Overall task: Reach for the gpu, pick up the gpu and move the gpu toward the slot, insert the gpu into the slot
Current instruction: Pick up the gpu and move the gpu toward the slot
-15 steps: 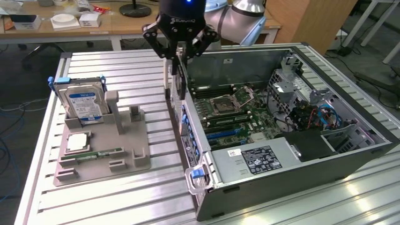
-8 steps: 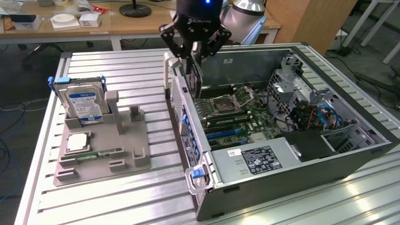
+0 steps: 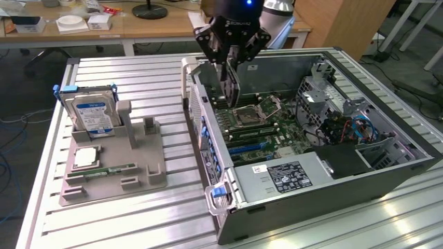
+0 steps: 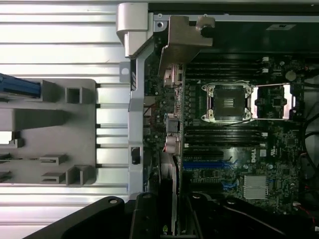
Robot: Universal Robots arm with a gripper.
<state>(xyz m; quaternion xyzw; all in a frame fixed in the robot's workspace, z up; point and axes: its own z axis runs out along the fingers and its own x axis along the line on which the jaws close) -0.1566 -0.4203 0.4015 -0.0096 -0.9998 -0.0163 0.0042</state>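
Observation:
My gripper (image 3: 232,61) hangs over the open computer case and is shut on the gpu (image 3: 231,85), a thin dark card held on edge. In the wrist view the gpu (image 4: 172,149) runs edge-on away from my gripper (image 4: 170,219), and its pale metal bracket (image 4: 185,37) lies near the case's rear wall. The card floats above the green motherboard (image 3: 277,127), over the area beside the CPU socket. The blue slot (image 3: 249,148) lies lower on the board toward the exterior view's bottom; in the wrist view this slot (image 4: 204,163) sits just beside the card's edge, apart from it.
A grey fixture (image 3: 114,166) at the exterior view's left holds a blue-labelled hard drive (image 3: 93,115), a CPU chip (image 3: 84,157) and a memory stick (image 3: 104,171). Case walls (image 3: 201,119), the CPU socket (image 4: 228,102), a drive cage (image 3: 325,104) and a power supply (image 3: 291,176) surround the board.

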